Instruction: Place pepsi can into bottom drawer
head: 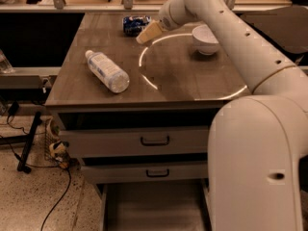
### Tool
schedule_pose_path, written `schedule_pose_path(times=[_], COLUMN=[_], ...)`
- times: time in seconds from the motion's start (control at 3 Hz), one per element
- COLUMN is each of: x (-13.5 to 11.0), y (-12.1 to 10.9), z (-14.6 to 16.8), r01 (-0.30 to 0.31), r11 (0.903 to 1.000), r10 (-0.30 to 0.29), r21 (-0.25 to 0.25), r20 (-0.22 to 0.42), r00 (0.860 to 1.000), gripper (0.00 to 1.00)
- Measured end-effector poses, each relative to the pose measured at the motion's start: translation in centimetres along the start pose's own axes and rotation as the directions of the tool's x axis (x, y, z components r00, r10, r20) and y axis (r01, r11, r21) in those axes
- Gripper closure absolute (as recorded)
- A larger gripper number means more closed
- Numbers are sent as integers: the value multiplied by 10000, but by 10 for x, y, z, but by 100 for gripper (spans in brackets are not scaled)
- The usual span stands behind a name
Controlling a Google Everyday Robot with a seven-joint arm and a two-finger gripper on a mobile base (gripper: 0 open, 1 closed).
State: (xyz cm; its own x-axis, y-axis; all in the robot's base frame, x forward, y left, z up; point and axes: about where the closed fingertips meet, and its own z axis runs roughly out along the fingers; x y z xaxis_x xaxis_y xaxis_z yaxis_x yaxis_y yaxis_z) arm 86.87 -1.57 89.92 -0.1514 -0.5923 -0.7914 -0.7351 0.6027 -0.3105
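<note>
Nearest, the bottom drawer [144, 207] stands pulled out below the cabinet, its flat floor bare; its front is cut off by the lower edge of the view and its right side is hidden behind the robot's white body [260, 167]. Above it sit two drawers with dark handles [155, 140], pushed in. On the tabletop [192, 81] a clear bottle [107, 71] lies on its side near the left edge. Toward the far right corner a white bowl [203, 38] is half covered by the arm. The gripper [147, 32] hangs at the far edge, just right of the pepsi can [132, 24]; whether it is spread or closed does not show, nor whether it touches the can, whose markings are blurred.
</note>
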Motion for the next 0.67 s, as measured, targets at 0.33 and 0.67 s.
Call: schedule_pose_path(times=[0.33, 0.67], x=[5, 1], y=[-13, -14], z=[26, 56], r01=[-691, -1000], r11=[9972, 9946], r10=[684, 989], r21=[270, 269], r20=[231, 374], r00=[9974, 9944], gripper=[0, 0])
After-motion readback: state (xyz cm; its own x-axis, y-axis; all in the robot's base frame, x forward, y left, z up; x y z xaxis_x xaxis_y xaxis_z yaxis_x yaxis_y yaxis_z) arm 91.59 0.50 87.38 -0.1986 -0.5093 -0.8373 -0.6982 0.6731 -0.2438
